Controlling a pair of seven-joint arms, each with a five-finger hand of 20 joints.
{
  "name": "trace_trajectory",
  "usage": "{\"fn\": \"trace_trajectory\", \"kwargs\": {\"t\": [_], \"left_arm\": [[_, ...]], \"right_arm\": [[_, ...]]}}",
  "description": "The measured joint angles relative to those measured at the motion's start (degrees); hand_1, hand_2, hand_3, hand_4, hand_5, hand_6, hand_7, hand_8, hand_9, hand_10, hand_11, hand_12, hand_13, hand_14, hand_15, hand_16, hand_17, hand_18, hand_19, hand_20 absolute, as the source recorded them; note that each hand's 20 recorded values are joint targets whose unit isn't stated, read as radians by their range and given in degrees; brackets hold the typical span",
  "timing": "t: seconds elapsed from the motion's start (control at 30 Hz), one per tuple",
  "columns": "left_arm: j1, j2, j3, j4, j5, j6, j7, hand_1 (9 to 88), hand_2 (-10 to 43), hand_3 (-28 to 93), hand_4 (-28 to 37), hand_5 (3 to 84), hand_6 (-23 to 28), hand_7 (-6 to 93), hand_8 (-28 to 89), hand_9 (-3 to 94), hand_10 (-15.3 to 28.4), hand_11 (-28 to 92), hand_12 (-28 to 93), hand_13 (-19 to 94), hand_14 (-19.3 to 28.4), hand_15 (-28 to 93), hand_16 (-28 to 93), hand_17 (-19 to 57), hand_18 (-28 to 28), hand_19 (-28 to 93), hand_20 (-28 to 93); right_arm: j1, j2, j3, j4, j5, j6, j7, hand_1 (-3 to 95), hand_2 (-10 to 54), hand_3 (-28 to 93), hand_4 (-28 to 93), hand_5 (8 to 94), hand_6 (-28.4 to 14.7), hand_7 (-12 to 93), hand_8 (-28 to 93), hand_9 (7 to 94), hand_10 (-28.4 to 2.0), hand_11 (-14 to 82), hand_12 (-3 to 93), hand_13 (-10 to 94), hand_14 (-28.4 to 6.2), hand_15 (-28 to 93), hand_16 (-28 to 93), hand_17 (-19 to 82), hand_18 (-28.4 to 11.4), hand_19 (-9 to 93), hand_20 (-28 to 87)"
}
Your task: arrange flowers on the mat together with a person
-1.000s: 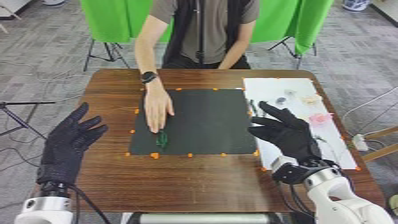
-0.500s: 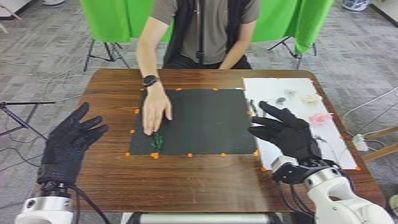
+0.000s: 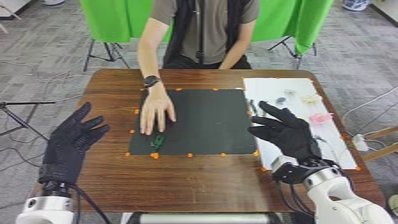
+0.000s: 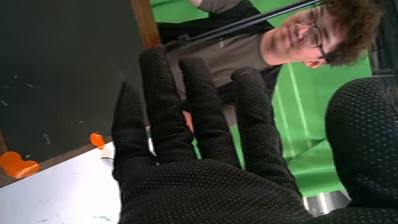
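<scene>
Green cloth hangs behind a brown wooden tabletop, which carries a black rectangular mat bordered by small orange markers. One slender dark-green leafy sprig lies on the mat's near-left area. A person's hand extends over the mat, fingertips near the sprig's far end; contact cannot be determined. A white rectangular sheet on the right supports a pink flower and a cream flower. The left hand is mostly closed and empty, left of the mat. The right hand is wide and empty, near the sheet's left edge.
</scene>
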Motion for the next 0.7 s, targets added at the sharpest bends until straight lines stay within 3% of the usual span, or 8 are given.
{"fn": "trace_trajectory", "kwargs": {"t": [0.37,0.5,0.6,0.7], "left_arm": [[0.03,0.00,0.00,-0.04,-0.03,0.05,0.22,21.9,6.1,77,-26.5,33.9,7.0,8.4,-8,36.0,20.0,23,11,28,27.7,49,-8,-4.8,28.4,65,-10],[0.20,0.29,0.00,-0.11,-0.23,0.26,0.70,22.0,6.1,77,-26.5,33.9,7.1,8.4,-8,36.0,20.1,23,11,28,27.8,49,-8,-4.8,28.4,65,-10],[0.48,0.69,-0.08,-0.30,-0.38,0.51,1.05,22.0,6.0,78,-26.5,33.9,7.1,8.3,-8,36.0,20.1,23,11,28,27.8,49,-8,-4.8,28.4,65,-10],[0.78,1.03,-0.23,-0.54,-0.53,0.77,1.36,22.1,6.0,77,-26.7,34.0,7.2,8.2,-8,36.1,20.1,23,11,28,27.8,49,-8,-4.9,28.4,65,-10]], "right_arm": [[0.06,0.03,-0.03,0.00,0.01,0.04,0.14,18.1,8.5,74,-27,43.4,0.7,13,-13,49.1,-16.9,14.7,14.3,40,-18.6,36,14,5,-20.7,41,19],[0.14,0.10,-0.02,-0.31,-0.36,0.51,0.91,19.7,7.7,74,-26,46.9,-1.2,14,-13,56.6,-18.0,21.6,14.7,47,-18.2,48,12,9,-22.1,48,20],[0.02,1.34,-1.31,-3.12,-4.47,6.46,3.97,21.2,6.4,73,-25,47.6,-2.1,14,-13,59.5,-18.4,24.8,15.4,51,-17.6,53,11,11,-22.8,53,20],[-0.24,4.12,-3.41,-7.75,-15.00,18.39,10.39,22.1,5.5,73,-25,48.0,-2.7,14,-13,60.8,-18.3,26.6,15.4,53,-17.7,57,10,14,-23.8,58,20]]}}
